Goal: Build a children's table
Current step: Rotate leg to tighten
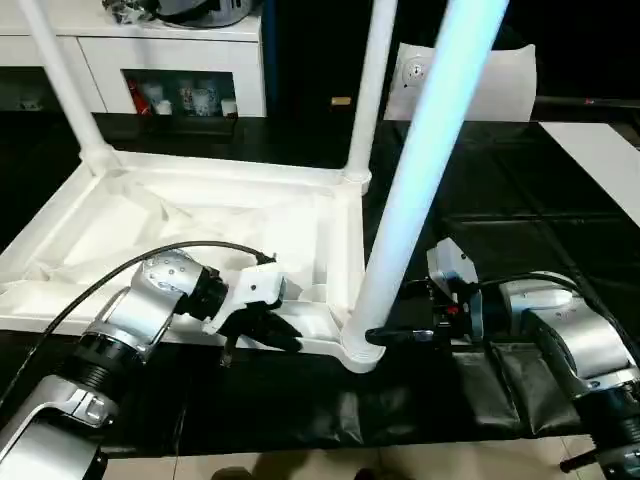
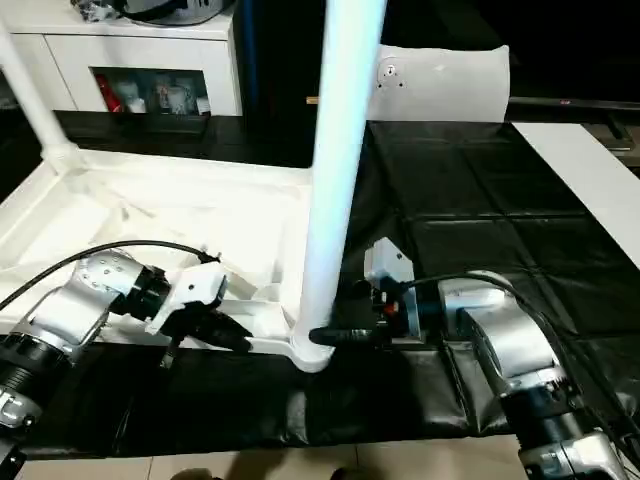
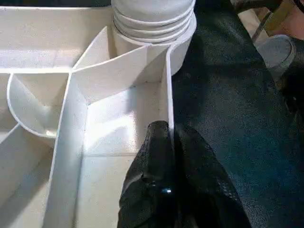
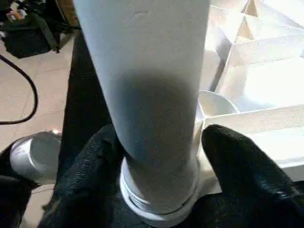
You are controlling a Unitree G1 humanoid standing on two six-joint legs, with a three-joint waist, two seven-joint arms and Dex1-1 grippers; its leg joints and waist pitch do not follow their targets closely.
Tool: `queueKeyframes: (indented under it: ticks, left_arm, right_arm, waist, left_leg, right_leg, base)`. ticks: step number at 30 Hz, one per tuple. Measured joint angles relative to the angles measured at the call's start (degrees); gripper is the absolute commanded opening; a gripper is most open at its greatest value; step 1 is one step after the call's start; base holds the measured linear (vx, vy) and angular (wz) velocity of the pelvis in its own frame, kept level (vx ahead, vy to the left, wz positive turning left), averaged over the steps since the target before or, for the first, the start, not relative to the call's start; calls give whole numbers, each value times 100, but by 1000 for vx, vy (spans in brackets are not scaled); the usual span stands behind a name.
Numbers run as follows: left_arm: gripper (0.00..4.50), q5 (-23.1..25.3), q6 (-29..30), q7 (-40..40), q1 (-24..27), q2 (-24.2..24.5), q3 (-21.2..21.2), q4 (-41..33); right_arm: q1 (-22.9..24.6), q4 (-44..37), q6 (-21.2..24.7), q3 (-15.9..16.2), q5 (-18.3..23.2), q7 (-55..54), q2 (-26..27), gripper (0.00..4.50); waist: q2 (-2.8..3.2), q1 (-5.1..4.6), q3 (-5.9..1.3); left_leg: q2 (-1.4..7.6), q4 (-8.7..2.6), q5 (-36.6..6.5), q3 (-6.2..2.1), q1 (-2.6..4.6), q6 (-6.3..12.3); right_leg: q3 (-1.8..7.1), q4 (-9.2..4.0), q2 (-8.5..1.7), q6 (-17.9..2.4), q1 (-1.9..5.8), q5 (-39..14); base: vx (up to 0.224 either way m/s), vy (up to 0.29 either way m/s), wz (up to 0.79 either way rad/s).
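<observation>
While the white plastic children's table (image 1: 210, 225) lies upside down across the left and centre of the head view on the black-covered bench (image 1: 500, 200), three long tapered white legs stand up from its corner sockets. Nearest leg (image 1: 420, 170) rises through frame centre, seated in the lower corner socket (image 1: 358, 350); threads visible at its base in both wrist views.

Left claw (image 1: 265, 330): clenched on the near rim wall of the tabletop (image 3: 167, 95), one black finger (image 3: 159, 142) inside, the other outside. Steadies the top.

Right claw (image 4: 156, 156): black fingers (image 4: 237, 166) straddling the base of the nearest leg, one each side, close to it. Gripping or just bracketing: cannot tell.

White cabinet (image 1: 170, 50) with shelves at upper left, well apart.

Risks, as judged:
- Leg may not be fully screwed home; turning with a loose hold would let the fingers slip round the smooth taper.
- Side push low on the leg could cross-thread or tilt it.
- If the rim grip slides, the whole top rotates on the slick cover instead of the leg.
</observation>
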Motion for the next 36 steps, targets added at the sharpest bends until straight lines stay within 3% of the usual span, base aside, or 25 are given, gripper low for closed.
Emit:
queueKeyframes:
  ticks: [7, 13, 22, 27, 30, 34, 36]
  left_arm:
    - [0, 0, -60, 0, -3, 12, 2, 5]
    - [0, 2, -109, -18, -3, 27, -5, 10]
    - [0, -6, -98, -53, -3, 18, 11, 11]
    - [0, -5, 373, 254, -5, -152, 45, 10]
    - [0, 122, 778, 804, -40, -293, 212, 79]
    - [0, 344, 1537, 1890, -264, -766, 478, 284]
    - [0, 394, 1844, 2403, -342, -1064, 595, 354]
  right_arm:
    - [-115, 116, 118, 47, 105, 186, 9, 214]
    - [-133, 153, 162, 47, 120, 238, 31, 191]
    - [-127, 144, 333, 36, 218, 261, 41, 188]
    - [227, -158, 441, -158, 221, -229, 184, 188]
    - [280, -170, 553, -342, -10, -1115, 610, 188]
    - [27, 29, 943, -717, -429, -3095, 1586, 188]
    - [-167, 185, 1088, -875, -629, -3860, 1957, 188]
  waist:
    - [-1, 3, 0]
    - [-3, 3, 0]
    - [-3, 15, 0]
    - [-2, 38, -1]
    - [2, -41, -2]
    - [6, -307, -4]
    - [7, -380, -3]
  left_leg:
    - [0, 0, 0, 0, 0, 0]
    - [1, 1, 0, 0, -1, 0]
    - [0, 2, 1, 0, 0, -1]
    - [-3, 3, 2, 0, 2, -2]
    - [-1, 6, 4, -1, 16, -7]
    - [-1, 22, 15, -18, 13, -26]
    - [-1, 36, 15, -20, 5, -25]
  right_leg:
    - [-1, 7, 0, 2, 0, -1]
    - [-1, 9, 0, 3, 0, -2]
    - [-1, 12, -2, 3, 1, -2]
    - [0, 14, -5, 5, 12, -3]
    - [-3, 15, 0, 6, 24, -3]
    - [-24, -21, 6, 7, 20, -3]
    - [-32, -36, 3, 7, 17, -3]
  base:
    - [0, 0, 0]
    - [0, 0, 0]
    - [0, 0, 0]
    - [0, 0, 0]
    - [0, 0, 0]
    - [0, 0, 0]
    - [0, 0, 0]
